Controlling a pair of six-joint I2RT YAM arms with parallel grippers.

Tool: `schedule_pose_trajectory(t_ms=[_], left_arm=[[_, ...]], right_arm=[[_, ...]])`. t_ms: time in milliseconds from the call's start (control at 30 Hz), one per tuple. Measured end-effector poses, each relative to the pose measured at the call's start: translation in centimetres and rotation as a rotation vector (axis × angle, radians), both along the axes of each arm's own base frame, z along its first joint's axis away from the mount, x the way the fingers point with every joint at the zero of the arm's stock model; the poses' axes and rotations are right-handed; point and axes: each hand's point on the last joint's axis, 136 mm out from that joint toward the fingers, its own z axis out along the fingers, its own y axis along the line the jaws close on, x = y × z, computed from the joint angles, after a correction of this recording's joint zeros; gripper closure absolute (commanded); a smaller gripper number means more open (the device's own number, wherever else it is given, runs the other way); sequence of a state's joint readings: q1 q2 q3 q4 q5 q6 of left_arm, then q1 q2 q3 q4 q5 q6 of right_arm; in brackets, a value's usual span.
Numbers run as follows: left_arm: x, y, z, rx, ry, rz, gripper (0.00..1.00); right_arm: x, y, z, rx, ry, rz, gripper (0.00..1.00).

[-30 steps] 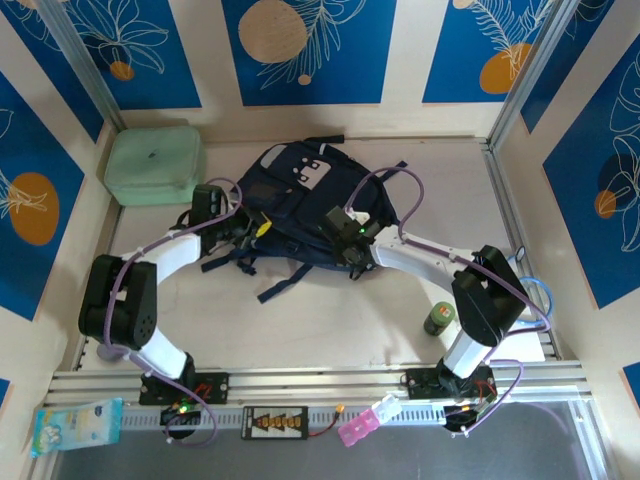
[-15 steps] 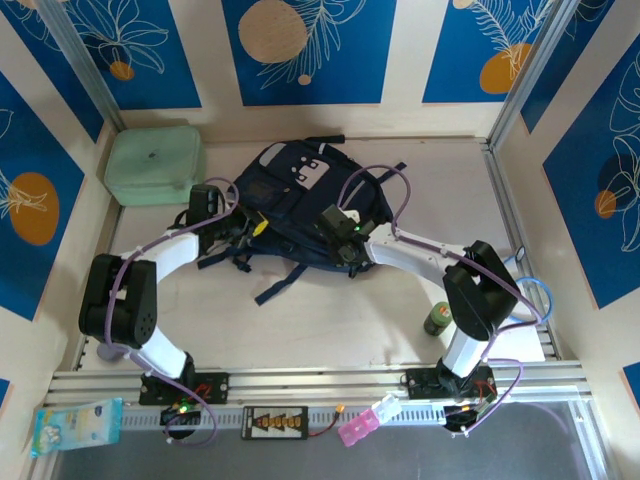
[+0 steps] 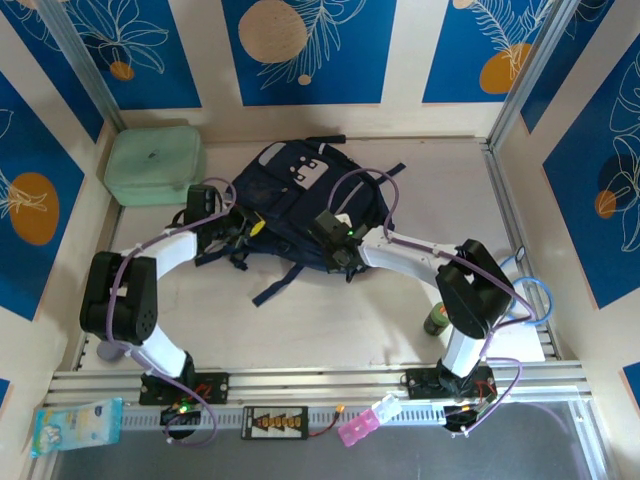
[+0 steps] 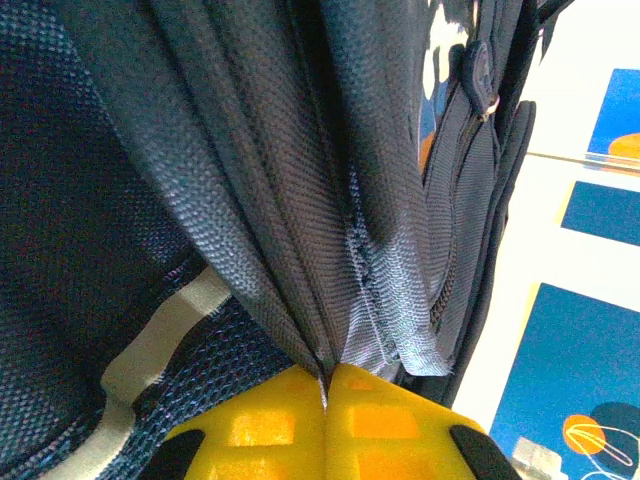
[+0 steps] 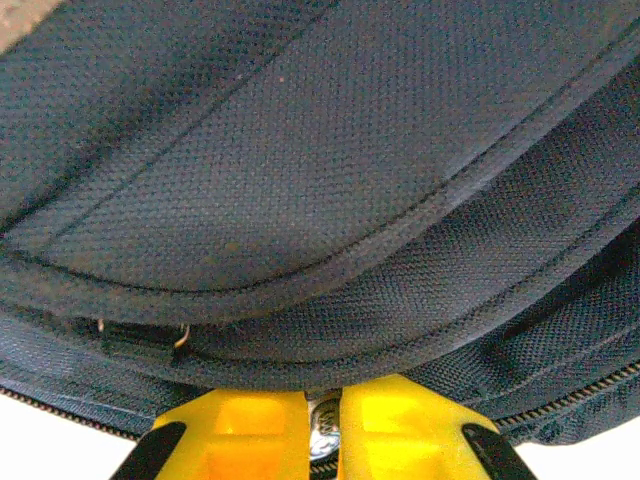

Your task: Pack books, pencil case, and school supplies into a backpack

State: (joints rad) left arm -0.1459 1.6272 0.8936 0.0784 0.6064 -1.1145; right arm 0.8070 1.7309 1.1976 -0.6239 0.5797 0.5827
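So the navy backpack [image 3: 290, 195] is lying flat on the worktop [image 3: 340, 320], toward the back and roughly in the middle, with its grey-white patch [image 3: 313, 172] facing up and one dark strap [image 3: 275, 288] trailing toward the near edge. Both arms are reaching in at its near side. In the left wrist view, the left end effector [image 4: 328, 382] has its yellow fingers [image 4: 260, 425] pressed fully together with a fold of the bag's navy fabric pinched between them, right beside a pale stripe [image 4: 150, 345]. In the right wrist view, the right end effector [image 5: 322, 402] is closed almost all the way on a small shiny metal bit, looks like a zipper pull [image 5: 323, 428], at the bag's bottom seam. There's also a mint-green case [image 3: 155, 163] in the back left corner, just beside the bag, and a little green can [image 3: 438, 318] off to the right, well apart from it.
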Motion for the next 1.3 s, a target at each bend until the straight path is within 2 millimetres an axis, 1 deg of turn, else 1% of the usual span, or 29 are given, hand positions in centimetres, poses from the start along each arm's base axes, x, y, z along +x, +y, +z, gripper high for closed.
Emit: schedule_pose_trajectory(t_ms=[133, 233, 333, 467, 567, 700, 767, 900, 1000, 1033, 1067, 1133, 1300], left_arm=[[0.7, 0.3, -0.1, 0.023, -0.004, -0.014, 1.00], [1.1, 0.4, -0.2, 0.032, -0.010, -0.024, 1.00], [1.2, 0.3, -0.5, 0.040, -0.008, -0.041, 1.00], [1.5, 0.1, -1.0, 0.053, -0.003, -0.071, 1.00], [2.2, -0.1, -1.2, 0.060, -0.002, -0.094, 1.00], [3.1, -0.4, -1.5, 0.055, 0.002, -0.108, 0.99], [3.5, -0.5, -1.4, 0.052, 0.000, -0.111, 0.95], [3.8, -0.5, -1.2, 0.054, -0.008, -0.108, 0.73], [4.2, 0.1, -1.2, 0.091, -0.023, -0.090, 0.53], [4.1, 0.4, -1.1, 0.112, -0.026, -0.079, 0.49], [4.0, 0.7, -0.9, 0.128, -0.028, -0.065, 0.47], [3.4, 1.7, 0.0, 0.165, -0.047, -0.034, 0.42], [0.9, 3.4, 3.5, 0.214, -0.121, 0.024, 0.40]], right_arm=[[0.3, 0.4, 1.4, 0.049, -0.030, 0.002, 0.95], [0.6, 0.2, 2.5, 0.084, -0.044, -0.007, 0.95], [0.6, -0.1, 2.6, 0.106, -0.036, -0.014, 0.95], [-0.3, 0.0, 2.4, 0.151, -0.010, 0.002, 0.95], [-0.9, 0.5, 2.6, 0.206, -0.003, 0.020, 0.96], [-1.2, 0.6, 2.6, 0.240, 0.001, 0.010, 1.00], [-1.3, 0.6, 2.6, 0.244, 0.002, 0.003, 1.00], [-1.3, 0.7, 2.6, 0.252, 0.009, -0.005, 1.00], [-1.5, 1.4, 2.8, 0.283, 0.027, 0.004, 1.00], [-1.6, 1.6, 2.9, 0.298, 0.034, 0.007, 1.00], [-1.6, 1.9, 2.9, 0.311, 0.041, 0.013, 1.00], [-1.8, 2.9, 2.9, 0.349, 0.063, 0.027, 1.00], [-2.0, 6.5, 2.8, 0.432, 0.122, 0.090, 1.00]])
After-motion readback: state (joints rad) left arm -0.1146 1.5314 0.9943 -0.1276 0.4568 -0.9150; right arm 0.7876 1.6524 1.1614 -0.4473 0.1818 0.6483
